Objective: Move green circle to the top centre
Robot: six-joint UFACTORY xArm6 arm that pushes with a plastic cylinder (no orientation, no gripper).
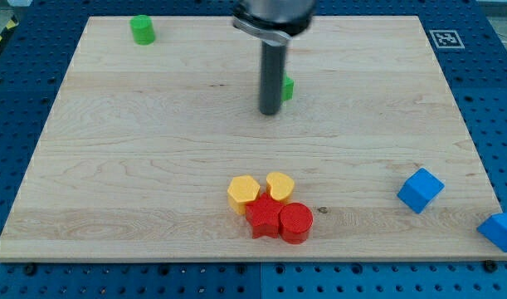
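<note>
A green circle block (142,30) stands near the board's top left corner. My tip (270,112) is at the end of the dark rod, near the upper middle of the board, far to the right of the green circle. A second green block (287,88) sits just behind the rod on its right side, mostly hidden, so its shape cannot be made out.
A cluster sits at the bottom centre: a yellow hexagon (243,192), a yellow heart (280,186), a red star (263,218) and a red circle (296,222). Two blue blocks lie at the lower right, one (420,189) on the board and one (501,230) at its edge.
</note>
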